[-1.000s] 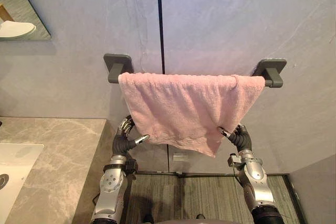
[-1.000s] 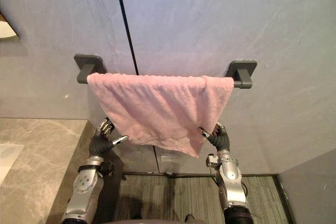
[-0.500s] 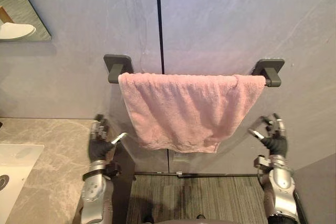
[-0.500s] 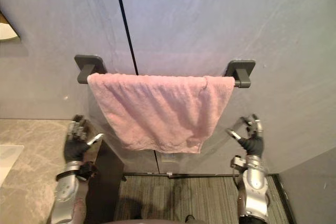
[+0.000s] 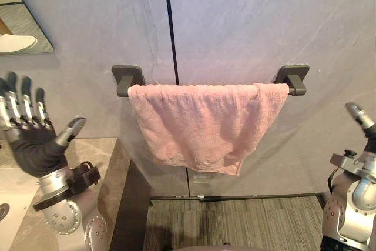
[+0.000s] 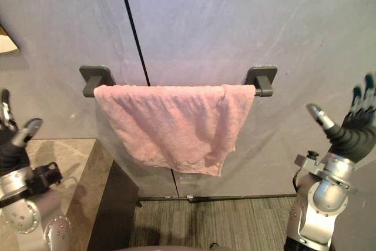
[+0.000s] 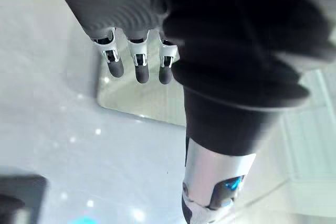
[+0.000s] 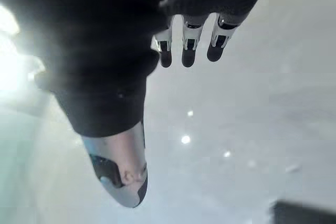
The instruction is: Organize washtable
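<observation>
Soft, nubby terry cloth on the pink towel (image 5: 202,124), fully matt. The bar brackets (image 5: 127,77) look matt dark grey. The wall (image 5: 252,22) is smooth, veined grey stone with a faint sheen, and the table (image 5: 103,151) is polished beige marble-look stone.

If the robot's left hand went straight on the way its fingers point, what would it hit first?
Probably the glass wall mirror above the open left hand; nothing shows between them, though depth is unclear.
</observation>
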{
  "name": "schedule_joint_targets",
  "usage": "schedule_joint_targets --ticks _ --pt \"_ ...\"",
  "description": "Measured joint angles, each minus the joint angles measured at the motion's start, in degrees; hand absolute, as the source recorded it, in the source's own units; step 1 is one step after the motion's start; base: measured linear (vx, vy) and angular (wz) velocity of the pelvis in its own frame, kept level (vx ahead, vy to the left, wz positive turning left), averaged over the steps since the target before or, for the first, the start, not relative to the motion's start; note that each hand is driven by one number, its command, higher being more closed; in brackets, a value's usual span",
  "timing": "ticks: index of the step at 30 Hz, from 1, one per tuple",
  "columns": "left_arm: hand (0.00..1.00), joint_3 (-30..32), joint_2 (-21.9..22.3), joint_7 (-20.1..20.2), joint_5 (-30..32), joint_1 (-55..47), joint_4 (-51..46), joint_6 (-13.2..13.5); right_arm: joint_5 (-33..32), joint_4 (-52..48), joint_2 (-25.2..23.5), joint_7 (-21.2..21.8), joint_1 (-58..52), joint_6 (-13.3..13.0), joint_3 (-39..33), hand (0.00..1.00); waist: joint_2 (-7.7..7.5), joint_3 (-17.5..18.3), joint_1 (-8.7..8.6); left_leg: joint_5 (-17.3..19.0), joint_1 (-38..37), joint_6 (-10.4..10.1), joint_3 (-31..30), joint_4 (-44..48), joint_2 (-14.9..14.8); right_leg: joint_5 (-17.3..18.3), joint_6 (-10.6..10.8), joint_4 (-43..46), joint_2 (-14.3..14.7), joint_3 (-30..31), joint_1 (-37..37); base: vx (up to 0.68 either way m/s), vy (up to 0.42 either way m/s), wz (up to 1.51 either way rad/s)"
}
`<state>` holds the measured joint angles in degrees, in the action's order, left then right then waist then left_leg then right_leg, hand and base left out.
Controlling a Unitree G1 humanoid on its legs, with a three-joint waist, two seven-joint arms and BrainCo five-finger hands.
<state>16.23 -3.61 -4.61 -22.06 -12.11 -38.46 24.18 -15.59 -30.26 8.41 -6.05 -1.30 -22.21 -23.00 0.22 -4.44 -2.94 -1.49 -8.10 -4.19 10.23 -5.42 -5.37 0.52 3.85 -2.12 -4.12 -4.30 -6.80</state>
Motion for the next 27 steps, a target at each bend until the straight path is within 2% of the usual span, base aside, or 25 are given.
schedule_joint_targets --ticks 2,3,5,6,8,9,13,16,21,25,27 --pt "0.0 -7.49 -2.27 3.1 -4.22 0.43 -3.58 1.0 -5.93 -3.76 0.79 4.41 1.44 -2.29 7.88 0.0 0.0 0.0 0.02 0.01 -0.29 0.01 0.08 0.0 0.0 0.0 0.0 0.05 0.0 0.08 0.0 -0.02 -0.002 -0.01" --pt "0.0 -9.27 -2.81 3.83 -5.15 0.71 -3.97 1.08 -7.11 -4.04 1.03 5.38 1.75 -2.46 9.68 0.0 0.0 0.0 0.05 0.03 -0.42 0.04 0.12 0.0 0.0 0.01 0.01 0.07 0.0 0.13 -0.06 -0.04 -0.003 -0.04" --pt "0.0 -19.25 -5.78 8.34 -9.87 2.22 -4.25 0.92 -13.04 -4.42 2.78 10.45 2.28 -2.37 18.86 0.0 0.0 0.07 0.34 0.13 -0.84 0.09 0.45 -0.01 0.02 0.04 0.05 0.19 -0.01 0.53 -0.27 -0.04 -0.001 -0.07" --pt "0.0 -21.21 -6.4 9.3 -10.4 2.35 -4.23 0.8 -14.11 -4.44 3.22 11.59 2.31 -2.24 20.73 0.0 0.0 0.07 0.34 0.13 -0.85 0.09 0.53 -0.01 0.03 0.03 0.06 0.24 -0.02 0.63 -0.21 -0.03 0.001 -0.1" --pt "0.0 -29.61 -9.18 14.12 -14.74 2.46 -2.95 -1.04 -19.26 -4.43 5.71 16.36 2.5 -1.24 28.55 0.0 0.03 0.09 0.32 0.12 -0.97 0.11 0.96 -0.01 0.06 0.04 0.07 0.69 -0.02 1.13 -0.11 -0.02 0.003 -0.09" --pt "0.0 -31.14 -9.73 14.9 -15.57 2.51 -2.21 -1.44 -20.12 -4.42 6.41 17.04 2.56 -0.98 30.0 0.0 0.03 0.09 0.32 0.11 -1.01 0.12 1.01 -0.01 0.07 0.05 0.08 0.8 -0.02 1.18 -0.1 -0.01 0.001 -0.06" --pt "0.0 -40.7 -15.99 19.8 -20.67 3.65 4.15 -5.04 -25.83 -4.41 15.35 22.68 2.61 2.08 39.05 0.0 0.01 0.1 0.21 0.12 -1.72 0.13 1.3 -0.02 0.09 0.06 0.1 0.91 -0.02 1.44 -0.31 -0.03 -0.003 -0.03" --pt "0.0 -43.97 -20.62 22.44 -23.52 3.67 5.56 -6.69 -30.77 -4.22 20.96 26.13 1.32 4.06 41.88 0.0 0.01 0.09 0.19 0.12 -1.8 0.13 1.48 -0.02 0.08 0.05 0.11 0.95 0.0 1.65 -0.25 -0.02 -0.005 -0.02" --pt "0.0 -45.62 -27.74 23.89 -26.48 3.67 10.37 -7.24 -36.2 -1.09 31.62 26.83 0.04 5.28 44.07 0.0 -0.02 0.08 0.33 0.17 -2.07 0.19 2.5 -0.03 0.09 -0.07 0.24 0.96 0.02 2.71 0.0 -0.02 -0.002 -0.1" --pt "0.0 -46.05 -32.78 24.57 -26.88 3.42 12.8 -8.2 -37.99 1.2 36.75 27.94 -1.41 6.46 45.67 0.0 -0.15 0.0 0.18 0.19 -2.11 0.21 2.62 -0.02 0.12 -0.13 0.28 0.96 0.0 2.8 0.02 0.0 -0.001 -0.01" --pt "0.0 -46.12 -33.44 24.83 -26.75 3.34 13.68 -8.45 -37.93 2.35 37.32 28.58 -1.41 6.66 46.14 0.0 -0.18 -0.02 0.2 0.2 -2.16 0.23 2.63 -0.02 0.13 -0.13 0.28 0.96 -0.01 2.79 0.01 0.0 0.0 0.0"
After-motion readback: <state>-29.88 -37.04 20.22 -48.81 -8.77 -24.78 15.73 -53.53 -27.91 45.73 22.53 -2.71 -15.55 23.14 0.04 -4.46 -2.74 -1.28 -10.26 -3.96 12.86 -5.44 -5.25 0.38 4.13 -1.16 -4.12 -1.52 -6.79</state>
